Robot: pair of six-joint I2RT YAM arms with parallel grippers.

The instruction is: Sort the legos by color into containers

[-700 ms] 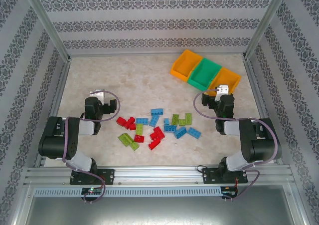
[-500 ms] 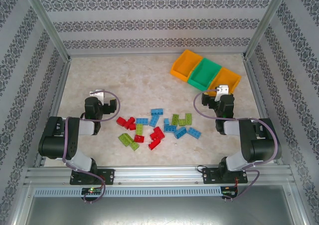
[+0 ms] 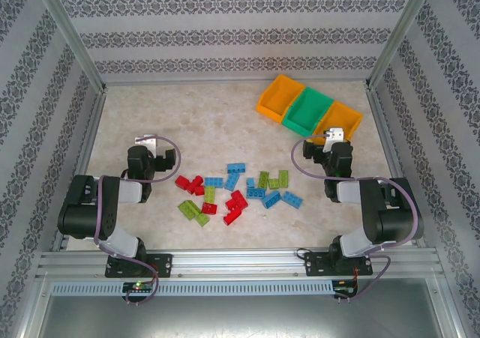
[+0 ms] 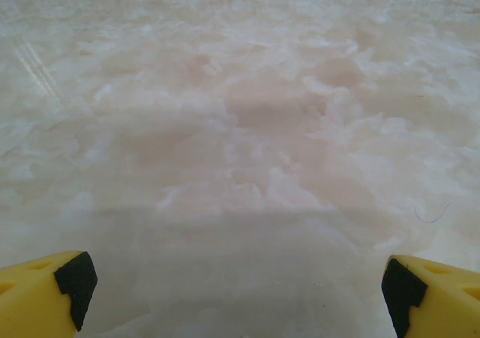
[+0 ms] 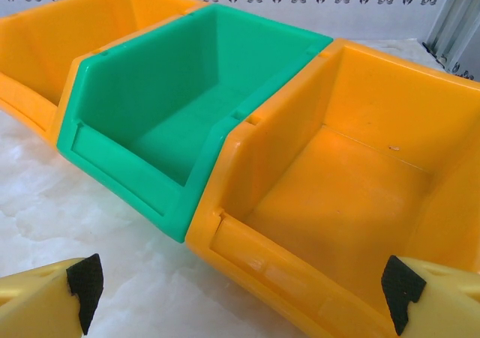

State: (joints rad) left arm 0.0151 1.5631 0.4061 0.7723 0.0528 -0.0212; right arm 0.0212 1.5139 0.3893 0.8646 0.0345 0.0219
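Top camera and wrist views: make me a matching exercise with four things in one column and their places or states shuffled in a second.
Column one:
1. green bin
2. left gripper
3. right gripper
4. legos

Column two:
A. open, above bare table
B. between the orange bins
C. open, facing the three bins
D. scattered loose, outside every bin

Pairs: 1-B, 2-A, 3-C, 4-D
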